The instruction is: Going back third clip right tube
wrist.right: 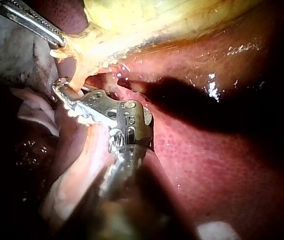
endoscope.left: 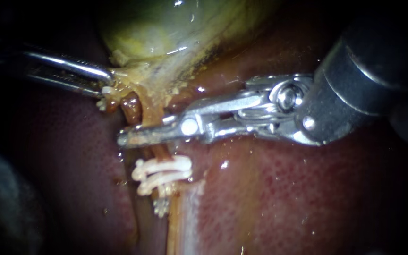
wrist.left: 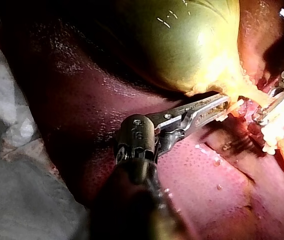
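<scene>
Bench view of a liver and gallbladder, nearest parts first. The right instrument (endoscope.left: 142, 131) enters from the upper right on a thick dark shaft with a bright metal wrist. It lies crosswise at the tube (endoscope.left: 175, 224). Its jaws have the tube between them, and the longer jaw's tip reaches just past the tube. Just below those jaws the white clips (endoscope.left: 164, 171) sit stacked close together across the tube, clear of the metal. How many there are cannot be told for certain. The tube runs on from the clips as an orange strand along the liver (endoscope.left: 284, 198), whose dark red, wet surface fills the lower field on both sides.

Farther back, the left instrument (endoscope.left: 106, 87) comes in from the left. Its jaws are closed on the pale yellow tissue at the narrow end of the gallbladder (endoscope.left: 166, 28), which bulges green-yellow beyond. In the left wrist view a pale cloth (wrist.left: 17, 190) lies beside the liver.
</scene>
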Motion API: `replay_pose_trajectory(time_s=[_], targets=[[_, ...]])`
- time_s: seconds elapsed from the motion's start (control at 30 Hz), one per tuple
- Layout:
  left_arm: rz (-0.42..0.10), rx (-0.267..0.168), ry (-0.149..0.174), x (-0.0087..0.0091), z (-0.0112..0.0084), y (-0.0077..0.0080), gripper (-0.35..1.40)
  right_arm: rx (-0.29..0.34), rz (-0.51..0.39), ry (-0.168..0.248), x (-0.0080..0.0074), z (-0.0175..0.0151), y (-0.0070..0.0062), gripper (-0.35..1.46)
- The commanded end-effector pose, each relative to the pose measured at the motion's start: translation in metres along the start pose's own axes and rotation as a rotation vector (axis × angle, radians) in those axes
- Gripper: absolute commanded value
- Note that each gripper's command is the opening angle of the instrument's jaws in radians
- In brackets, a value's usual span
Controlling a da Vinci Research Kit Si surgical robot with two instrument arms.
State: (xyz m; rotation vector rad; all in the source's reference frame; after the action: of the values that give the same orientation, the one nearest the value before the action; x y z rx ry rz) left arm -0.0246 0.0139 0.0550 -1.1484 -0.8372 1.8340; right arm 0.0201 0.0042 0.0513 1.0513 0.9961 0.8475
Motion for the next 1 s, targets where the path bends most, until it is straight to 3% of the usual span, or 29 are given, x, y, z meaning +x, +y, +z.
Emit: replay_pose_trajectory(time_s=[0.03, 0.13, 0.2, 0.3, 0.4, 0.53, 0.6, 0.77, 1.0], targets=[[0.000, 0.002, -0.001, 0.0000, 0.0000, 0.0000, -0.35, 0.002, 0.000, 0.002, -0.0001, 0.0000, 0.0001, -0.35], [0.000, 0.002, 0.000, 0.0000, 0.0000, 0.0000, -0.35, 0.011, 0.000, 0.005, -0.0001, 0.0001, 0.0002, -0.33], [0.000, 0.002, 0.000, 0.0000, 0.0000, 0.0000, -0.35, 0.020, -0.037, 0.014, -0.0003, 0.0003, 0.0004, 0.08], [0.000, 0.002, 0.000, 0.0000, 0.0001, 0.0000, -0.35, 0.024, -0.091, 0.020, -0.0009, 0.0008, 0.0014, 0.35], [0.000, 0.002, 0.000, 0.0000, 0.0001, 0.0000, -0.35, 0.015, -0.157, 0.016, -0.0023, 0.0015, 0.0030, 0.43], [0.000, 0.002, 0.000, -0.0001, 0.0001, 0.0000, -0.35, -0.080, -0.279, 0.036, -0.0040, 0.0019, 0.0053, 0.50], [0.000, 0.003, 0.000, -0.0001, 0.0001, -0.0001, -0.35, -0.089, -0.293, 0.036, -0.0043, 0.0013, 0.0060, 0.50], [0.001, 0.003, 0.000, -0.0001, 0.0002, -0.0001, -0.35, -0.099, -0.352, 0.045, -0.0049, -0.0013, 0.0062, 0.50], [0.001, 0.003, 0.000, -0.0002, 0.0001, -0.0001, -0.35, -0.094, -0.491, 0.043, -0.0066, -0.0065, 0.0052, 0.50]])
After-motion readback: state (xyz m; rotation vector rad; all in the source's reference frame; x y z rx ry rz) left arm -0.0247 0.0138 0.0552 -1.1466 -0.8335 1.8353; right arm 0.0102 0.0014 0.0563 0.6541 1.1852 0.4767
